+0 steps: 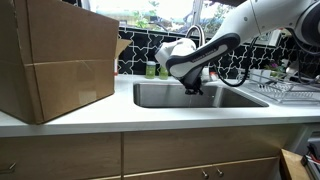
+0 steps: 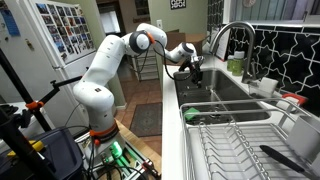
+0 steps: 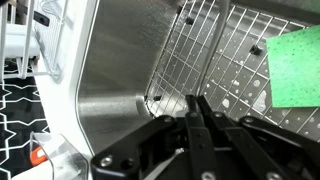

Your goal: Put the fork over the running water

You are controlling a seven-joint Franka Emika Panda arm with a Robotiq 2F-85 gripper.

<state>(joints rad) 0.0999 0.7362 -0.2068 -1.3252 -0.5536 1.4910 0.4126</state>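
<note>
My gripper (image 3: 195, 101) hangs low inside the steel sink (image 3: 110, 90), its two black fingers pressed together. A thin silvery fork handle (image 3: 162, 164) shows crossing the fingers near their base; the tines are hidden. In both exterior views the gripper (image 1: 193, 89) (image 2: 196, 76) sits inside the basin, below and beside the curved faucet (image 1: 197, 36) (image 2: 222, 34). I see a thin water stream from the faucet.
A wire grid (image 3: 225, 50) lies on the sink floor with a green sponge (image 3: 296, 66) on it. A dish rack (image 1: 287, 88) (image 2: 240, 140) stands beside the sink. A large cardboard box (image 1: 55, 55) sits on the counter. Soap bottles (image 1: 152, 69) stand behind the basin.
</note>
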